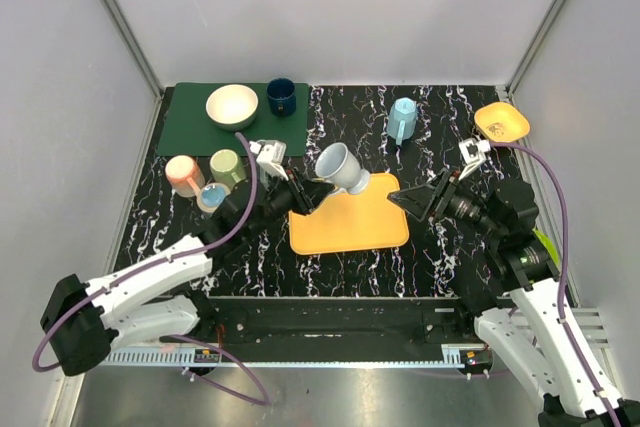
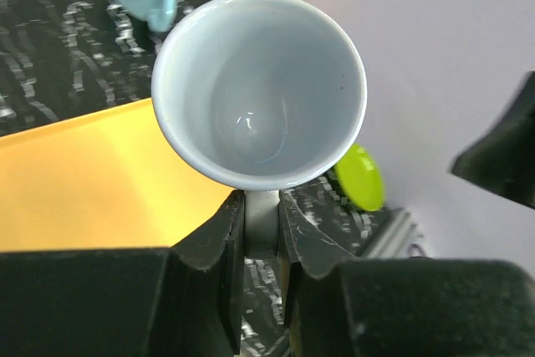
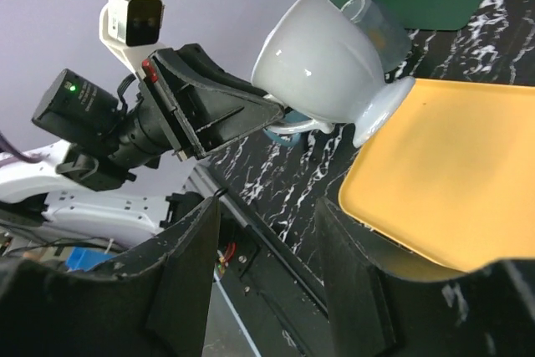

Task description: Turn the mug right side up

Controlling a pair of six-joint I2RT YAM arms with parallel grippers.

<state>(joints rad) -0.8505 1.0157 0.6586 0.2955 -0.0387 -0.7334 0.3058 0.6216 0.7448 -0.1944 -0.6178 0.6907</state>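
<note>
A pale grey footed mug (image 1: 340,167) is tilted, its foot at the back edge of the yellow tray (image 1: 350,222) and its mouth turned up toward the left arm. My left gripper (image 1: 308,192) is shut on the mug's handle. In the left wrist view the fingers (image 2: 219,232) pinch the handle just below the mug's empty bowl (image 2: 259,98). My right gripper (image 1: 415,199) stands open at the tray's right edge, apart from the mug. The right wrist view shows the mug (image 3: 322,60) from outside, the tray (image 3: 451,173), and my right gripper (image 3: 267,232) with nothing in it.
At the back left a green mat (image 1: 200,122) carries a cream bowl (image 1: 232,105) and a navy cup (image 1: 281,97). Pink (image 1: 184,175) and green (image 1: 227,167) cups stand left of the arm. A light blue mug (image 1: 404,119) and a yellow bowl (image 1: 502,122) are at the back right.
</note>
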